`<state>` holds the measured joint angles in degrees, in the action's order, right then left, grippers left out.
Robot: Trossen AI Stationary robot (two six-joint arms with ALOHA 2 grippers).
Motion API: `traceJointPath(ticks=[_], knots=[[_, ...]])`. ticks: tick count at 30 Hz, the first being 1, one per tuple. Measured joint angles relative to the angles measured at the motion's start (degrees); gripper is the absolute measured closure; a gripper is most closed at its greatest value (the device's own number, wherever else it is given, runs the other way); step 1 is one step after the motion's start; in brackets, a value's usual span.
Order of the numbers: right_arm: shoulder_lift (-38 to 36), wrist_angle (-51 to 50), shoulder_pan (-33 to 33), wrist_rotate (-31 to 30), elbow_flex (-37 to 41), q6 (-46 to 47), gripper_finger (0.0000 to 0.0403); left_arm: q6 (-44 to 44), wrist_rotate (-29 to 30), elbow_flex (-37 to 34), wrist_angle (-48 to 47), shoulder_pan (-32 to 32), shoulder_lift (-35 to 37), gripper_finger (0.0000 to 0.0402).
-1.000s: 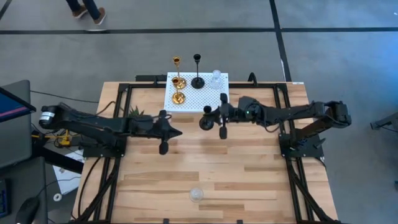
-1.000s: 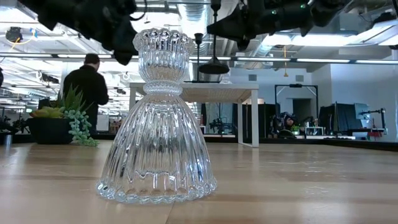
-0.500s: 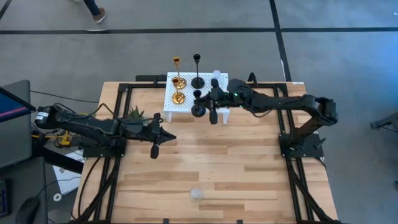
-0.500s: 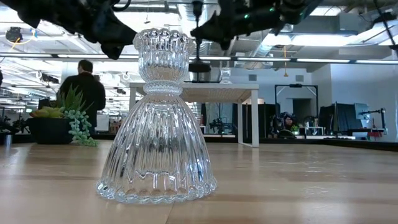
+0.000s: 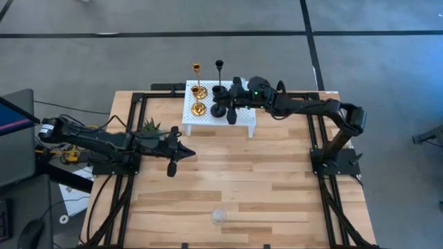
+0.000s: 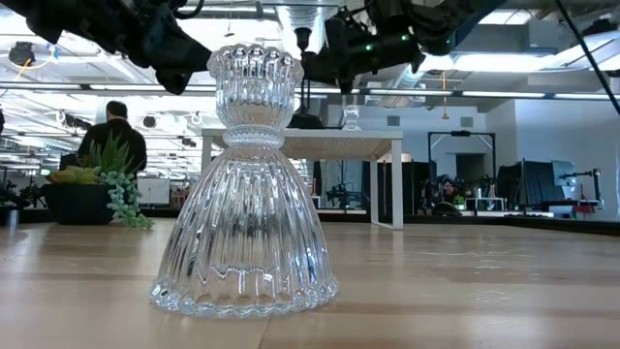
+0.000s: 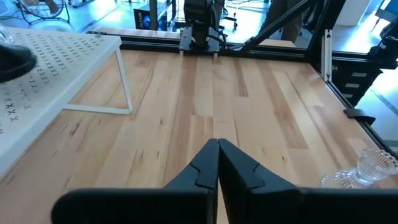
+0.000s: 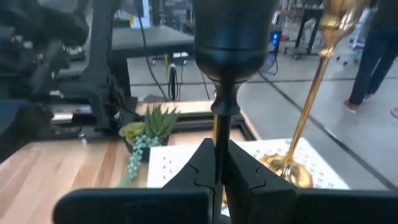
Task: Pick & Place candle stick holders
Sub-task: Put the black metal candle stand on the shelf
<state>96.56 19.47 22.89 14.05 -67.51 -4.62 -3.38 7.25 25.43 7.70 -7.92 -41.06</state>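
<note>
My right gripper [image 5: 223,102] is shut on a black candle stick holder [image 5: 218,109] over the white perforated stand [image 5: 243,119] at the table's far middle. Two gold holders [image 5: 198,107] and another black holder [image 5: 219,67] stand on the stand by their round bases. A clear glass holder [image 6: 351,116] shows on the stand in the low view; my right arm hides it from above. A second clear glass holder [image 5: 219,216] stands on its base near the table's near edge. My left gripper [image 5: 188,150] is shut and empty over the table's left middle. My right gripper pinches the black holder's thin stem [image 8: 221,134] between its two fingers, below the cup [image 8: 233,31]. The fingers come level from the table's right and lie across the stem. The holder stands upright with its base over the stand's top; whether the base touches it I cannot tell.
A small green plant [image 5: 151,126] stands at the table's left, near the stand. A gold holder [image 8: 311,93] stands close beside the held black one. Black frame rails [image 5: 131,124] run along the table's sides. A person [image 6: 114,136] stands in the room beyond.
My right gripper has carried the black holder, upright, from the table's middle toward the far edge and a little left, over the white stand. My left gripper has drawn back a little toward the table's left and near side, staying shut.
</note>
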Motion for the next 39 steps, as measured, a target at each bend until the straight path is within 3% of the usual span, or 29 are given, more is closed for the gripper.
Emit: traceJointPath(ticks=[39], knots=[[2.16, -0.77, 1.88, 0.93, 0.07, 1.68, 0.0393, 0.09, 0.22, 0.07, 0.03, 0.0, -0.02, 0.0393]])
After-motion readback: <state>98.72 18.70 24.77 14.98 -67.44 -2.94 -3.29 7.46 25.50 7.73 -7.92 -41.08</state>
